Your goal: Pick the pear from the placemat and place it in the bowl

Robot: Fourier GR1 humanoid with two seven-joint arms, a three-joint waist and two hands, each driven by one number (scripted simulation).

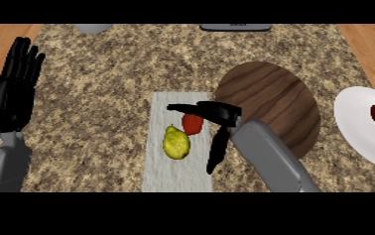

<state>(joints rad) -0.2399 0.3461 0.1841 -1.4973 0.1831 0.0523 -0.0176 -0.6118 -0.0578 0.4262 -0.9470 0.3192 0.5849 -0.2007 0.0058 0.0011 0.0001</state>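
Reaching hand: the right hand (215,114) is coming in on its grey forearm from the lower right of the frame and is hanging over the placemat at centre; its fingers are spread apart, one running leftward above the red fruit and another hanging down toward the lower centre, and they are closing on nothing.
Resting hand: the left hand (19,83) is standing open with straight fingers up at the left edge of the frame.
Pear: the yellow-green pear (176,143) is lying on the pale grey rectangular cloth placemat (167,175), just left of the frame's centre; its long axis is running up and down the frame, with the narrow end pointing up.
Neighbour: a small red fruit (193,124) is sitting just beside the pear, at its upper right, partly under the right hand.
Board: the dark brown wooden round board (275,97) is sitting right of the placemat, its left rim meeting the placemat's edge.
Plate: a white round plate (353,122) is showing at the right edge.
Counter: speckled brown granite counter (102,80) is lying under everything.
Writing: no readable lettering is showing.
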